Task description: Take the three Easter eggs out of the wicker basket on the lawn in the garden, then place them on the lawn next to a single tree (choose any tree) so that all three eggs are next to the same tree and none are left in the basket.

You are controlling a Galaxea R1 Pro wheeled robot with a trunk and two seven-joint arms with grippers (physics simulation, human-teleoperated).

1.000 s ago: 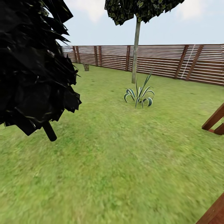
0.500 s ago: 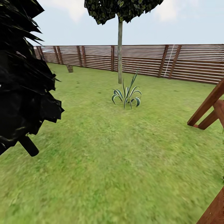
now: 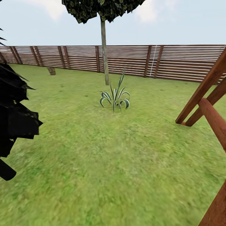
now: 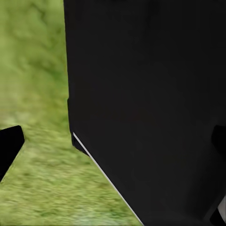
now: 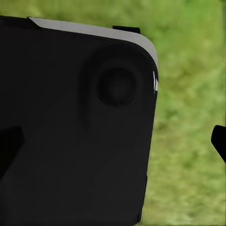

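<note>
head cam faces fwd over lawn [image 3: 125, 150] to fence [image 3: 175, 62]; both wrist cams close on dark robot body, grass behind.

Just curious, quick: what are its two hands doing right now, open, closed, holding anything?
Left gripper: open, holding nothing.
Right gripper: open, holding nothing.

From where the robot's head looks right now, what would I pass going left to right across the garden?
Black spiky foliage → small brown object by the fence → thin tree trunk → striped spiky plant → slanted wooden beams, all on the lawn.
</note>
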